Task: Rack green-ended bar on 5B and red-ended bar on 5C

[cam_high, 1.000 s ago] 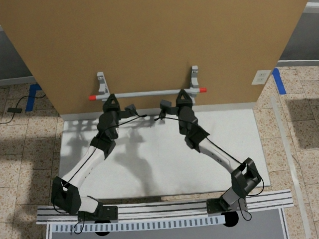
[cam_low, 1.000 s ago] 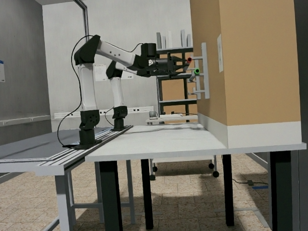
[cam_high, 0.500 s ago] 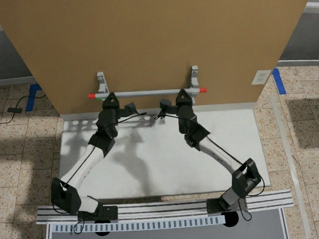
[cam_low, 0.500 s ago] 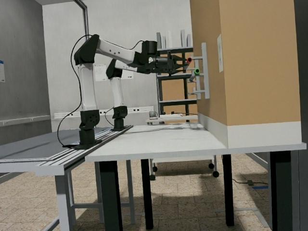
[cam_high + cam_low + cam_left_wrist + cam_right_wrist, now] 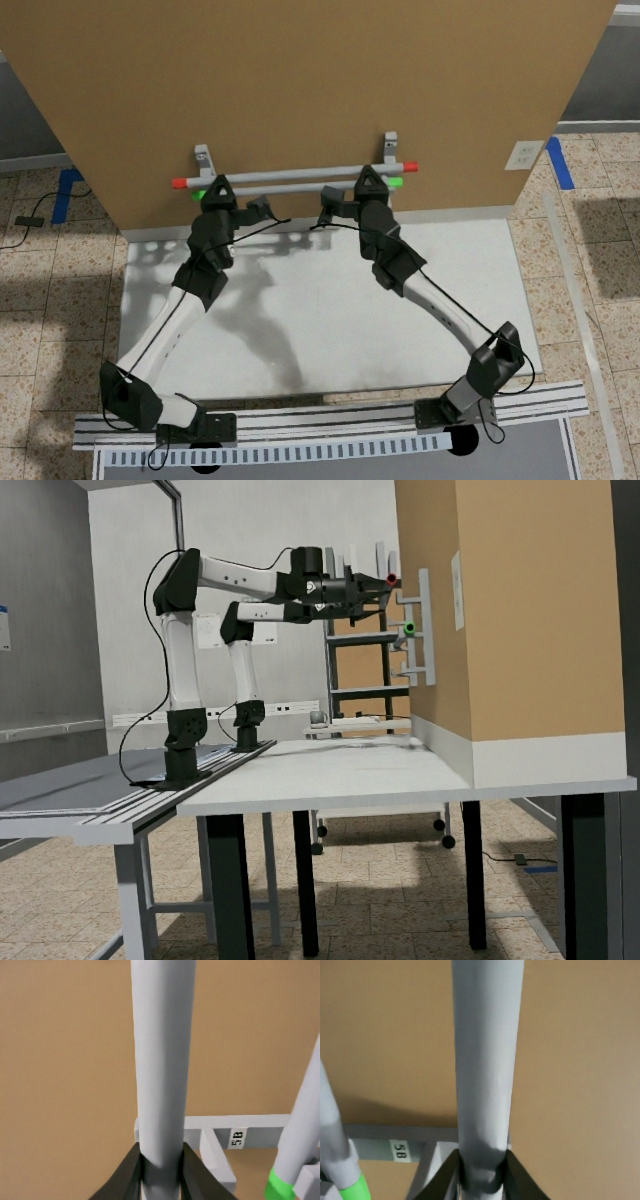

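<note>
Both grippers' fingers pinch the red-ended bar (image 5: 299, 174) (image 5: 391, 579) (image 5: 162, 1060) (image 5: 485, 1060) near its ends, probably to keep it level above the rack (image 5: 424, 650); the green-ended bar (image 5: 297, 188) (image 5: 409, 628) (image 5: 300, 1120) (image 5: 335, 1145) rests on lower rack arms.

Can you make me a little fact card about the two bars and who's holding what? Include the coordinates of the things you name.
Red-ended bar (image 5: 299, 175) (image 5: 391, 579) (image 5: 162, 1060) (image 5: 487, 1060): held up, higher than the top arms of the wall rack (image 5: 203, 161) (image 5: 427, 585) (image 5: 255, 1121) (image 5: 425, 1134)
Green-ended bar (image 5: 299, 189) (image 5: 409, 628) (image 5: 302, 1125) (image 5: 332, 1145): on the 5B arms, where it belongs
Left gripper (image 5: 221, 180) (image 5: 386, 606) (image 5: 160, 1151): jaws shut on the red-ended bar
Right gripper (image 5: 367, 169) (image 5: 391, 580) (image 5: 482, 1167): jaws shut on the red-ended bar
Still to do: red-ended bar onto 5C
</note>
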{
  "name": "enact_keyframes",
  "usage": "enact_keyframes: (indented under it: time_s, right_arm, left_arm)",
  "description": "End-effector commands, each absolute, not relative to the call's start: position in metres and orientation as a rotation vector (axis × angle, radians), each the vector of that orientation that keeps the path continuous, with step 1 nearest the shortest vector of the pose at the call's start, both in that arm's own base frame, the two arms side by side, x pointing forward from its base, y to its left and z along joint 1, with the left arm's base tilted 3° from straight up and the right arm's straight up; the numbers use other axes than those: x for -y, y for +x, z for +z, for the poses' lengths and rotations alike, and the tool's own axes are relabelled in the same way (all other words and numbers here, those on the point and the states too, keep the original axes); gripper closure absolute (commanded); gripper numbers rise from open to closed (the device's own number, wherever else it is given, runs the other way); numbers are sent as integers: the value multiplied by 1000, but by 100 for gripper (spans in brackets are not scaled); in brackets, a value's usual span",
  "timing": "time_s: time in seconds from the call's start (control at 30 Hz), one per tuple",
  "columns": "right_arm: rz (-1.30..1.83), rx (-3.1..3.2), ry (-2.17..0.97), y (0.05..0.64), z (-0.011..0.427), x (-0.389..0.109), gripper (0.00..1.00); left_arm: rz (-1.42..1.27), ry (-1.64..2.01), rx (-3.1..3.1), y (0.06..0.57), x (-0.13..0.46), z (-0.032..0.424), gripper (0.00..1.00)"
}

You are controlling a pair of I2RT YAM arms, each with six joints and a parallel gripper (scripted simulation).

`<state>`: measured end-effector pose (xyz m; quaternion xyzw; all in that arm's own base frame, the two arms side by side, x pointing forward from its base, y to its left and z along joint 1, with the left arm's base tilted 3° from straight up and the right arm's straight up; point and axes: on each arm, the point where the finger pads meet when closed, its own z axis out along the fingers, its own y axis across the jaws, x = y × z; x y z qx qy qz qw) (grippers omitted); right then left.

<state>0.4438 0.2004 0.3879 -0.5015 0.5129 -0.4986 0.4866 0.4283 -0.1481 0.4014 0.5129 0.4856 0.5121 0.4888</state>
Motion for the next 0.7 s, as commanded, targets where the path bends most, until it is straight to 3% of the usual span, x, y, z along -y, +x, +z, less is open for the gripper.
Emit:
enact_keyframes:
  time_s: [0.0,0.67]
  right_arm:
    - [-1205,-1202,-1221,438,406,-205,100]
    - [-1205,-1202,-1221,438,396,-205,100]
  left_arm:
    - [1249,1212,-1160,423,149,419,100]
    - [1249,1212,-1160,423,149,410,100]
